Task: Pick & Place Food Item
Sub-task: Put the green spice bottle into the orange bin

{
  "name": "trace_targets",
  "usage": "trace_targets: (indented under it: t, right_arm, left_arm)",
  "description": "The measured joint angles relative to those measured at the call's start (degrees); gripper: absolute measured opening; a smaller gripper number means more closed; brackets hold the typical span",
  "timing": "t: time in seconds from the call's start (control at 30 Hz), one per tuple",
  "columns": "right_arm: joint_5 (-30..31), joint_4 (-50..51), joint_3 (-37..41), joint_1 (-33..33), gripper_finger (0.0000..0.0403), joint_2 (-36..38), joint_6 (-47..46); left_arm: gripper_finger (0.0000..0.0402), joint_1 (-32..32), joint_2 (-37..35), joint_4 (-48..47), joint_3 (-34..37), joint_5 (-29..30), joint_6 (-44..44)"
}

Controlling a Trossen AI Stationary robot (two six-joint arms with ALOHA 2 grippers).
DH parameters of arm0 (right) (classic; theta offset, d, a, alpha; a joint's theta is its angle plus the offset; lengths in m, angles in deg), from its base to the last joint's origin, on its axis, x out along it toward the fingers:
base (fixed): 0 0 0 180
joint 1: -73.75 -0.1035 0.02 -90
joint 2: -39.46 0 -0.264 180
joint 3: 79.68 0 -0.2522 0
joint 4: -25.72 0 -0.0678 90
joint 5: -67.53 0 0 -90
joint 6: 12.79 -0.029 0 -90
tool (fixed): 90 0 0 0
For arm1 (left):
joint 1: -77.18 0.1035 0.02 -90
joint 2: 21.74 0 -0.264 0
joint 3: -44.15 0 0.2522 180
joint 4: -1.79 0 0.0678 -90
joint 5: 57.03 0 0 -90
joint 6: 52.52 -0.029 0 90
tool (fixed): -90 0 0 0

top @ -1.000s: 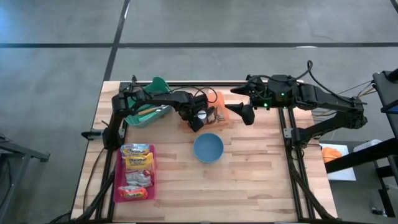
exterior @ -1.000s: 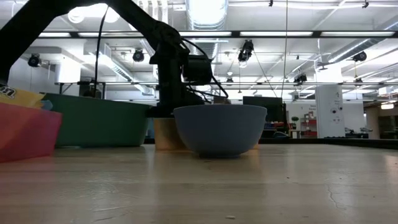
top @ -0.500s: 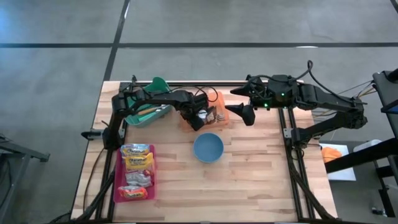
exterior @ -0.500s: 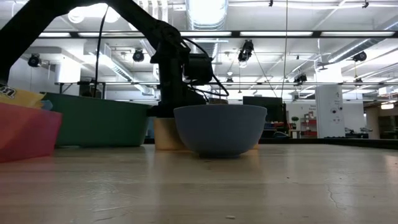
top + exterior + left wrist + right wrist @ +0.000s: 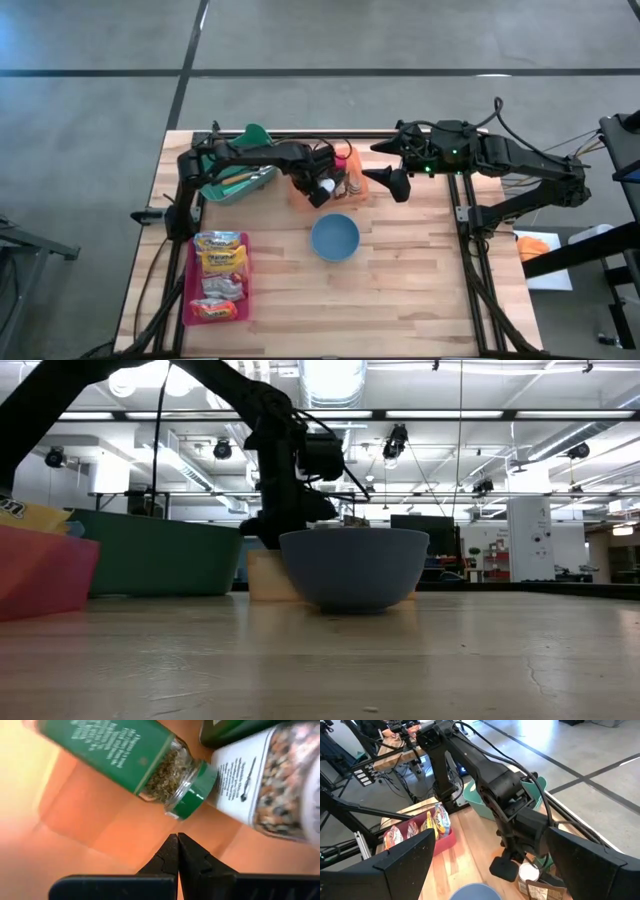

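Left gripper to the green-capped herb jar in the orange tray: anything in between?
Nothing visible. The left gripper, shut and empty, sits just short of the green-capped herb jar, only bare orange tray between. A white-labelled jar lies close against its cap. The right gripper waits open beside the tray.

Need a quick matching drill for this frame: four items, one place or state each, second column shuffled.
Items:
1. blue bowl
2. pink tray
3. left claw
4. right claw

Place or state:
A. open, beside the orange bin
B. shut over the orange bin, holding nothing
C. holds snack packets
D. middle of the table

Pairs: 1-D, 2-C, 3-B, 4-A
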Motion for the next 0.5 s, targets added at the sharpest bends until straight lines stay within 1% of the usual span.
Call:
trace_targets:
  t: [0.17, 0.27, 0.37, 0.5]
  right_arm:
    - [-0.1, 0.5, 0.0, 0.0, 0.0375, 0.0, -0.1]
    - [-0.2, 0.5, 0.0, 0.0, 0.0375, 0.0, -0.1]
    - [-0.5, 0.6, 0.0, 0.0, 0.0375, 0.0, -0.1]
    - [-1.3, 0.6, 0.0, 0.0, 0.0375, 0.0, -0.1]
  left_arm:
    - [0.0001, 0.8, -2.0, -1.4, -0.9, 0.2, 6.3]
    - [0.0012, 1.8, -2.1, -1.0, -1.8, 0.0, 7.8]
    - [0.0047, 2.6, -2.1, 0.9, -2.0, -1.2, 8.1]
    - [0.0113, 2.8, -2.1, 4.2, -2.0, -2.2, 9.3]
